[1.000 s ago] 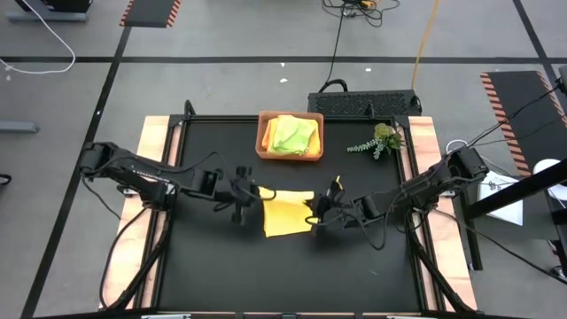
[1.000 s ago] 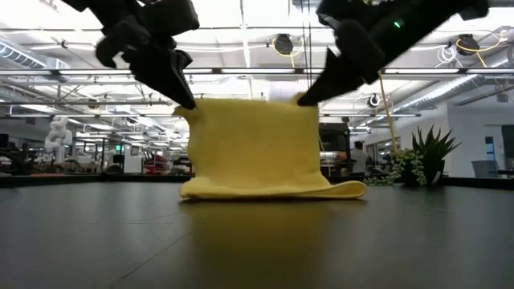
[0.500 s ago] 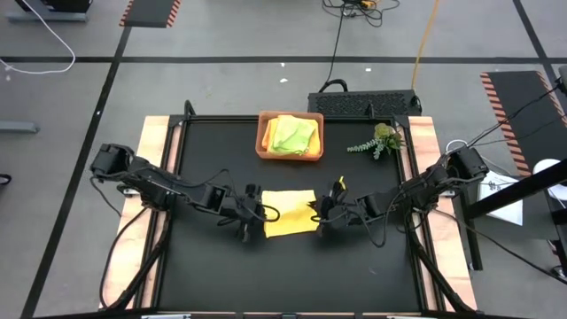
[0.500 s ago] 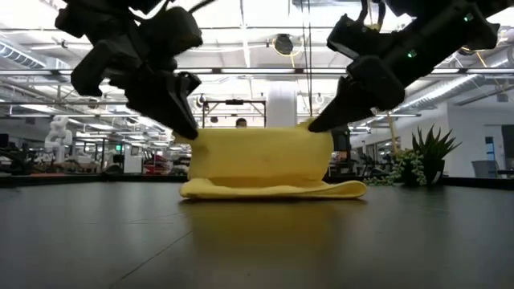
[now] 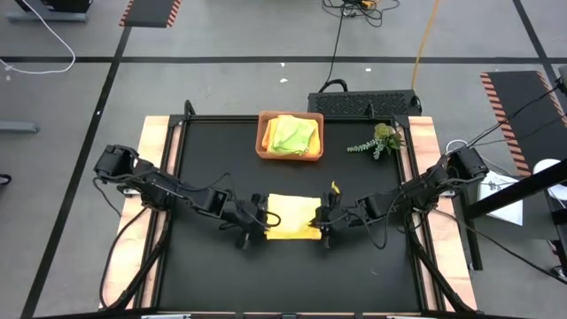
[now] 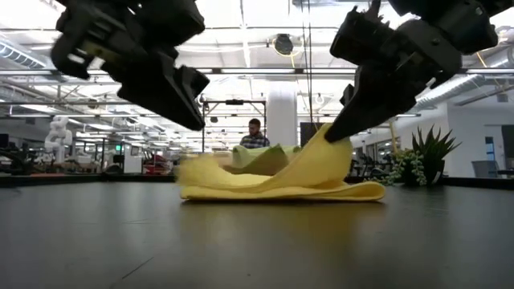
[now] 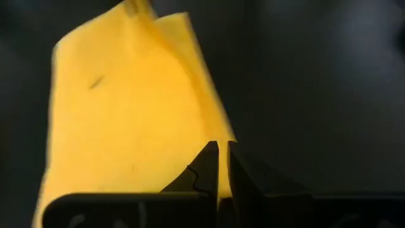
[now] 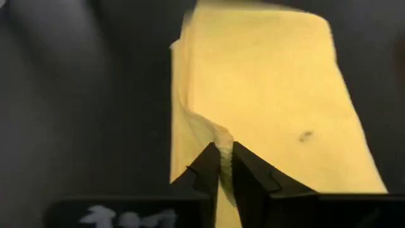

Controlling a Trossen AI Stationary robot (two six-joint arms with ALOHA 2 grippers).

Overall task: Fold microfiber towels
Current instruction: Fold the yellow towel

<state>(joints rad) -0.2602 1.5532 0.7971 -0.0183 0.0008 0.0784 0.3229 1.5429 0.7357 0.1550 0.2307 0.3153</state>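
A yellow towel [image 5: 292, 217] lies folded over itself mid-table; its lower layer rests flat on the table in the low view [image 6: 273, 193]. My right gripper [image 5: 321, 223] is shut on the towel's right corner, held a little above the table [image 6: 329, 135]. My left gripper [image 5: 263, 221] hovers just above the towel's left corner [image 6: 189, 167], which is blurred and lies low, apart from the fingertips [image 6: 199, 124]. The left fingers [image 7: 221, 147] stand a narrow gap apart. A yellow and a lime green towel [image 5: 292, 133] lie in the tray [image 5: 262, 149]. My right gripper pinches the upper layer's right corner [image 8: 221, 134] between its two fingers, where the cloth is crumpled at the fingertips. The fingers slant down from the table's right. The corner is raised and the cloth slopes slack down to the layer on the table [image 6: 305, 172].
The orange-brown tray stands at the far middle of the table. A green plant sprig [image 5: 379, 140] lies at the far right. A person [image 6: 254, 133] shows in the room beyond the table. Bare black tabletop lies in front of the towel [image 5: 283, 275].
Both grippers have gone down and toward the table's near edge, bringing the towel's raised edge over the part that stayed on the table. The upright sheet has come down into a low fold. Its left corner has dropped away from my left gripper.
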